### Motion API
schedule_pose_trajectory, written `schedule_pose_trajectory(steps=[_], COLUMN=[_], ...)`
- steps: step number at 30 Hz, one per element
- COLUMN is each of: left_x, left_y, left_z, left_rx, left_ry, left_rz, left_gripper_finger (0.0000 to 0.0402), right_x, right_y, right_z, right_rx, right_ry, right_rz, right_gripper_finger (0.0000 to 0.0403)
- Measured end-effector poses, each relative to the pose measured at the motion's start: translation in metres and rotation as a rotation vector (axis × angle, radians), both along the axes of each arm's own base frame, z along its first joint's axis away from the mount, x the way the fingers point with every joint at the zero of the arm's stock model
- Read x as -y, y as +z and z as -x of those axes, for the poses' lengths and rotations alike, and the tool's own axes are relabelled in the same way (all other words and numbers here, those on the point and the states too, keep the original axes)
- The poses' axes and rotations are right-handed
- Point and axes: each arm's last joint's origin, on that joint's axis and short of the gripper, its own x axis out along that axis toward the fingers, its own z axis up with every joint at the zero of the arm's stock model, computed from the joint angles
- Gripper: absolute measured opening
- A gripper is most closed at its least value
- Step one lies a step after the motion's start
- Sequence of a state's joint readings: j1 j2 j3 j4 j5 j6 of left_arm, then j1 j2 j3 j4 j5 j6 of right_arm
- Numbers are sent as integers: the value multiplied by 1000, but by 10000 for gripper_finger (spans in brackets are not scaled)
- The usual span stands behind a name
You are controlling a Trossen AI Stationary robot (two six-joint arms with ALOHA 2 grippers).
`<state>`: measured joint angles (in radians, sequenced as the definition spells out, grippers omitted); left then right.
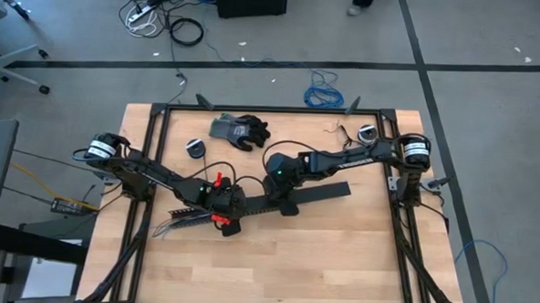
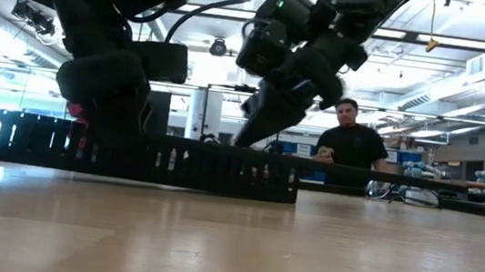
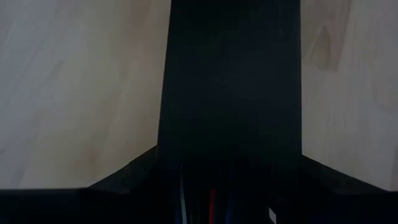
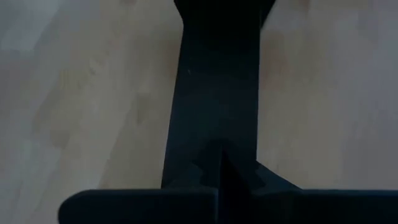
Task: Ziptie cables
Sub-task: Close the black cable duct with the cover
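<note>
A: Report the end effectors.

B: The left gripper (image 1: 224,207) is down on the black slotted channel (image 1: 295,197) between its left end and its middle, fingers partly apart there. The left wrist view shows thin coloured wires between the fingers. The right gripper (image 1: 285,190) is down on the channel's middle, fingers fully together. In the right wrist view they meet in one seam over the channel (image 4: 214,93).

A: Location of the cables?

B: The cables (image 1: 177,221) splay out on the wooden table (image 1: 338,255) to the left of the left gripper, and run into it.

A: Edges and clearance?

B: The channel lies diagonally across the table centre. The near half of the tabletop is bare wood. A black frame rail (image 1: 272,110) runs along the far edge. A dark glove (image 1: 239,130) and two small round objects lie in the far part, apart from the channel.

A: Legible markings?

B: The white lettering on the right arm reads "TROSSEN".
</note>
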<state>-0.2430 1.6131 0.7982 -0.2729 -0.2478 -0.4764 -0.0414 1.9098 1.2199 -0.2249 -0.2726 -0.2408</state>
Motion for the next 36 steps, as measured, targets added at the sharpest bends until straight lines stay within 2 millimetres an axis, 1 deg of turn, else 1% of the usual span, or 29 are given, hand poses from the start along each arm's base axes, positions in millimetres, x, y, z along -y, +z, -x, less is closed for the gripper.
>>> schedule_pose_trajectory(steps=[3, 4, 10, 13, 16, 20, 23, 26, 31, 36], left_x=[-2, -2, -4, -3, -3, -3, -3, -2, -1, 1], left_y=[-1, -1, 0, 1, 2, 8, 8, 12, 20, 20], left_z=[0, -1, -2, -3, -5, -8, -7, -7, -3, 6], left_rx=[-3, -1, 8, 18, 34, 79, 40, -11, -127, -217], left_ry=[-1, 1, 4, -39, -76, -75, -64, -82, -104, -126], left_rz=[7, 9, 10, -22, -50, -63, -55, -38, -48, -96], left_gripper_finger=[229, 229, 229, 232, 248, 290, 321, 340, 346, 346], right_x=[-2, -2, -4, -4, -5, -5, -5, -5, -5, -6], right_y=[-12, -13, -13, -14, -14, -15, -15, -15, -15, -16], right_z=[-5, -6, -5, -4, -3, -3, -3, -2, -1, -1], right_rx=[-13, -13, -17, -33, -43, -48, -49, -51, -63, -65], right_ry=[14, 14, 13, 16, 17, 20, 20, 22, 24, 26], right_rz=[-19, -21, -26, -31, -33, -36, -36, -37, -40, -41], right_gripper_finger=[0, 0, 0, 0, 0, 0, 0, 0, 0, 0])
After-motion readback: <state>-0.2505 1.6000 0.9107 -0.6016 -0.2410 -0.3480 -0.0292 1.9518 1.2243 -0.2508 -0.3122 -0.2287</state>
